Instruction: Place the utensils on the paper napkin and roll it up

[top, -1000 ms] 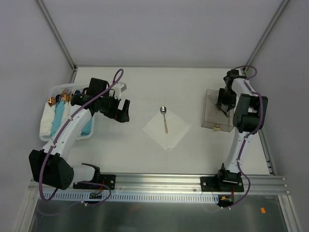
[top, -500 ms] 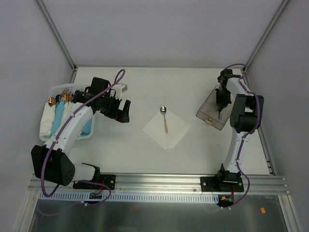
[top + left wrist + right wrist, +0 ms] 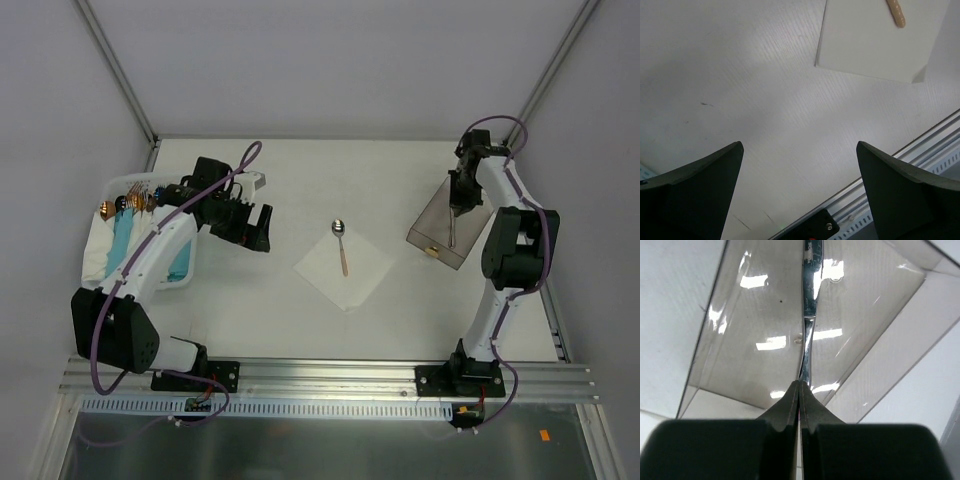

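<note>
At the left side of the worktop, hovering the left pincer near the white basket, fingers spread wide apart and gripping nothing. Moving along to the middle now: lying flat there, the paper napkin, carrying a spoon with its bowl poking past the far corner. Over on the right, holding the right pincer shut and empty above the end of a slim silver utensil, pointing down into the clear tray.

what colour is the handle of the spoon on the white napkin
Coppery tan, with a shiny silver bowl. The spoon shows whole in the top external view.
</note>
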Controlling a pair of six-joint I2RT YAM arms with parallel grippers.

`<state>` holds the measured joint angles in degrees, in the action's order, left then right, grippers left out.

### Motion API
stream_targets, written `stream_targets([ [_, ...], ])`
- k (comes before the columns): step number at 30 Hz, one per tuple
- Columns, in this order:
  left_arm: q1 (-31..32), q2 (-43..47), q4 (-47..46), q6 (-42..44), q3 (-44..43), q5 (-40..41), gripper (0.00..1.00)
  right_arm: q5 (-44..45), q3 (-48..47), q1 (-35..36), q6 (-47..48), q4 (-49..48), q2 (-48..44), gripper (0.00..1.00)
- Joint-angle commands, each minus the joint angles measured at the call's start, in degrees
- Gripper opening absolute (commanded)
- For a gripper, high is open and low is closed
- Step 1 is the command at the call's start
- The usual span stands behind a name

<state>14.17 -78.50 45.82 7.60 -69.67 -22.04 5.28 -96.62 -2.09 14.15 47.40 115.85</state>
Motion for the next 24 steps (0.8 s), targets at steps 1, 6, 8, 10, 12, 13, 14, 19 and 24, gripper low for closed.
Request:
stream_targets([
  [1, -0.29, -1.3, 0.76, -1.53, -2.31, -0.11, 0.99, 2.09, 0.29, 0.77, -1.32, 1.73, -5.9, 0.0],
  [6, -0.2, -2.1, 0.76, -1.88, -3.19, -0.28, 0.99, 2.72, -3.04, 0.24, -3.16, 3.75, 0.84, 0.31],
  [8, -0.29, -1.57, 0.85, -1.62, -3.11, -0.19, 0.99, 1.76, -4.63, -0.02, -3.69, 4.46, 2.97, 0.41],
  [10, -0.2, -0.96, 0.85, -0.92, -2.76, -0.11, 0.99, -0.08, -5.24, -0.63, -3.78, 4.46, 5.08, 0.44],
  [12, -0.2, -0.17, 0.85, -0.57, -2.23, -0.02, 0.99, -1.14, -6.04, -1.6, -3.87, 4.46, 6.05, 0.44],
  [13, -0.29, -0.08, 0.85, -0.56, -2.05, -0.1, 0.99, -2.37, -6.3, -1.95, -3.78, 4.46, 6.83, 0.43],
  [14, -0.2, 0.19, 0.85, -0.48, -1.61, -0.19, 0.99, -2.73, -6.65, -2.22, -3.61, 4.46, 7.28, 0.39],
  [19, -0.2, 0.01, 0.93, -0.65, -1.43, -0.02, 0.99, -2.65, -9.37, -3.01, -3.61, 6.56, 10.62, 0.32],
  [24, -0.2, -0.51, 0.85, -0.83, -1.61, 0.33, 0.99, -1.94, -11.57, -3.01, -3.69, 9.12, 14.13, 0.32],
])
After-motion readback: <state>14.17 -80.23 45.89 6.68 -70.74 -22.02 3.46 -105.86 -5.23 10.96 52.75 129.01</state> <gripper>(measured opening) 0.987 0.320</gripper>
